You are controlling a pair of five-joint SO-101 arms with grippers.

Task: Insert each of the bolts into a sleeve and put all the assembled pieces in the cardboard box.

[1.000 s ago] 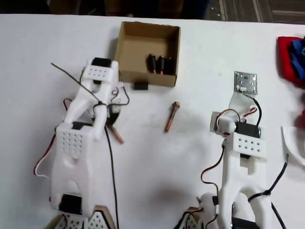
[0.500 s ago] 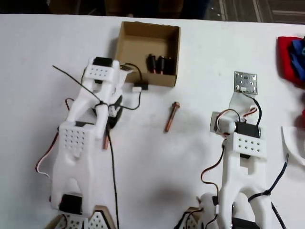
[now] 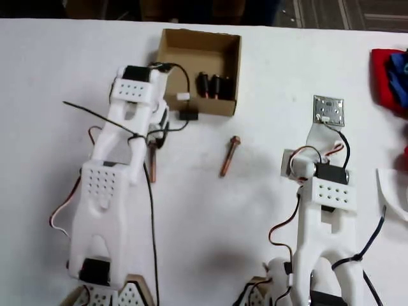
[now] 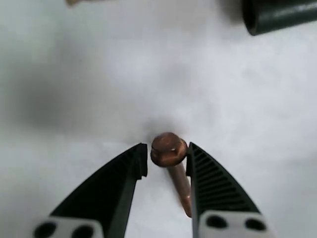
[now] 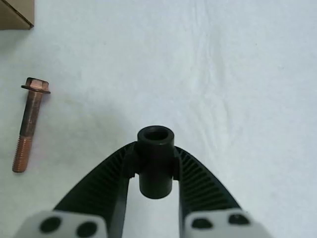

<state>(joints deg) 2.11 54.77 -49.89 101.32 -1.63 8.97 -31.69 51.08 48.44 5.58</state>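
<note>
Surface: white table [image 3: 210, 217], matte, with faint smudges near the middle. Beyond its far edge is a dark room floor with a patterned mat [image 3: 331, 11]. A red cloth [image 3: 387, 70] lies at the table's right edge, and a white curved piece [image 3: 390, 201] lies nearer along the same edge.

Cardboard box [image 3: 167, 64]: open top, far middle of the table. Assembled pieces [image 3: 213, 85] lie inside, dark, side by side against the near wall.

Loose sleeve [image 3: 187, 115]: black, on the table just outside the box's near wall; cannot tell whether it touches.

Left gripper [image 4: 167, 154]: fingers drawn in to the width of the fastener, pinching the held bolt [image 4: 178, 178] right at its hex head. The head sits level with the fingertips and faces away from the wrist. The shank runs back between the fingers. In the high view the copper shank shows beside the left arm, long axis running far-to-near, threaded end toward the arm bases, near the loose sleeve and the box's near-left corner.

Right gripper [image 5: 154, 148]: fingers closed on the held sleeve [image 5: 155, 171], gripping its sides. The sleeve's long axis lies in line with the fingers, open bore facing away from the wrist.

Loose bolt [image 3: 229, 156]: flat on the table between the two arms, well apart from both grippers. Long axis runs far-to-near with a slight slant, head toward the box, threads toward the arm bases.
</note>
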